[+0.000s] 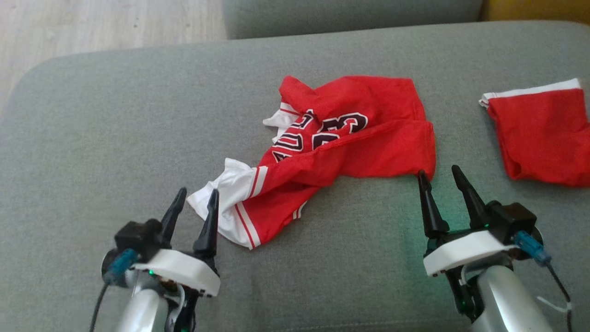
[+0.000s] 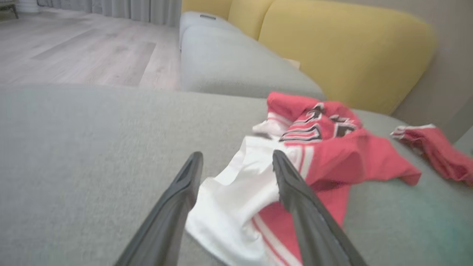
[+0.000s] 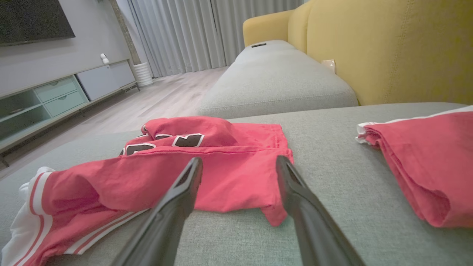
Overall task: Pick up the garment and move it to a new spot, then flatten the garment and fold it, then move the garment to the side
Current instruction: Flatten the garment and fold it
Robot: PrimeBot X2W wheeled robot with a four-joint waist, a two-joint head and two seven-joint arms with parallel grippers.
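Nearest me, the left end effector (image 1: 198, 190) has its two tapered dark fingers spread wide and holds nothing. In my left wrist view the garment's white hem lies in the gap between them, and I cannot tell whether the fingertips touch the cloth. The right end effector (image 1: 439, 170) is equally wide and empty. Its inner fingertip is right at the garment's near red corner, which lies between the fingers in my right wrist view.

The garment (image 1: 350, 138) is a thin, matte red jersey with white trim, red stripes and black white-edged lettering. It is crumpled and folded over itself in the middle of the grey sofa cushion (image 1: 92, 138), which has a coarse weave and rounded corners. It runs diagonally from the left end effector up towards the right one.

Well apart to its right lies a second red cloth (image 1: 544, 133) with a white edge, folded into a rough rectangle. Beyond that I see another grey cushion (image 1: 350, 14), a smooth yellow backrest (image 2: 351, 48) and a pale wood-look floor (image 1: 92, 23)
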